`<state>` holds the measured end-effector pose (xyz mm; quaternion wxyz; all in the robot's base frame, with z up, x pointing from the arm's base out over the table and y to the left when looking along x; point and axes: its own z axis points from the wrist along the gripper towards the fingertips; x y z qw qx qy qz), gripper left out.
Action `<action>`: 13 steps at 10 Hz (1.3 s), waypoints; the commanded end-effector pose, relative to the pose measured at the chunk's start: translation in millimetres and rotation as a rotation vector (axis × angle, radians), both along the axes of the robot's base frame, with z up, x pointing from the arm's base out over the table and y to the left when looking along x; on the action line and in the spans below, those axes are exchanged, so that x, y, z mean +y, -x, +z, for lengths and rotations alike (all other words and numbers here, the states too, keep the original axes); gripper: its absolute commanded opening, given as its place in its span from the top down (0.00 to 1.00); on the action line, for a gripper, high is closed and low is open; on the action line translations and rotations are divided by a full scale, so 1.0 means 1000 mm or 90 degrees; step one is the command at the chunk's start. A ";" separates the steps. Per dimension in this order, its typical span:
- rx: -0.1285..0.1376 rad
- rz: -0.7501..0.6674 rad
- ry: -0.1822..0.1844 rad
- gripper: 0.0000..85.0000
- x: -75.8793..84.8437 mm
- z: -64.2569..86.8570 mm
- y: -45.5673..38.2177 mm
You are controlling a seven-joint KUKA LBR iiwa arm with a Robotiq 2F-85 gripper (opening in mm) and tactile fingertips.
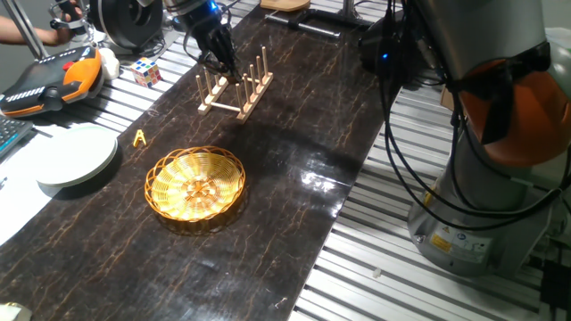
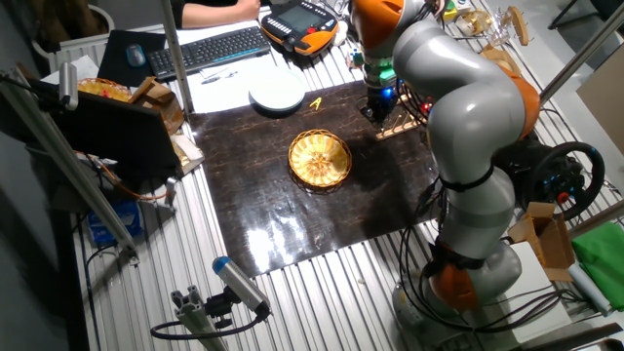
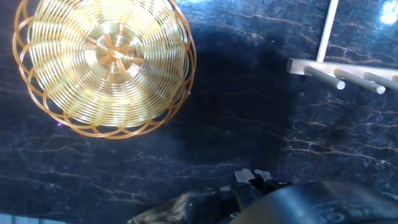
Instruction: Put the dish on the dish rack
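Observation:
The dish (image 1: 195, 184) is a golden woven basket lying flat on the dark marble mat, in front of the dish rack (image 1: 236, 86). The rack is light wood with upright pegs and stands at the far end of the mat. My gripper (image 1: 230, 69) hangs right over the rack's far side, apart from the dish and holding nothing. In the other fixed view the dish (image 2: 319, 158) sits mid-mat, and the gripper (image 2: 378, 109) hides most of the rack (image 2: 398, 127). The hand view shows the dish (image 3: 106, 62) upper left, the rack's end (image 3: 342, 71) upper right, and the dark gripper (image 3: 252, 180) at the bottom. Its finger gap is not readable.
A plain white plate (image 1: 76, 156) lies left of the mat, with a small yellow piece (image 1: 139, 137) beside it. A Rubik's cube (image 1: 147, 71) and an orange-black pendant (image 1: 49, 80) lie further back. The arm's base (image 1: 482, 178) and cables stand to the right of the mat.

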<state>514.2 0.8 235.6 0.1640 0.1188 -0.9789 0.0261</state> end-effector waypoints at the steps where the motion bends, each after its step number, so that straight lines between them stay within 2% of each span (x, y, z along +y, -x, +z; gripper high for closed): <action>1: -0.107 0.013 -0.050 0.98 0.000 0.000 0.0000; 2: -0.044 -0.013 -0.063 0.98 0.000 0.000 0.0000; 3: -0.014 -0.023 -0.063 0.98 0.000 0.000 0.0000; 5: -0.001 -0.024 -0.057 0.98 0.000 0.000 0.0000; 6: -0.003 -0.031 -0.059 0.98 0.000 0.000 0.0000; 7: -0.027 -0.044 -0.055 0.98 0.000 0.000 0.0000; 8: -0.053 -0.056 -0.051 0.89 0.001 -0.001 -0.0003; 9: -0.066 -0.074 -0.075 0.66 0.008 -0.004 -0.0055; 10: -0.070 -0.088 -0.069 0.54 0.016 -0.009 -0.0137; 11: -0.053 -0.100 -0.056 0.43 0.024 -0.017 -0.0234; 13: -0.081 -0.097 -0.049 0.28 0.030 -0.041 -0.0420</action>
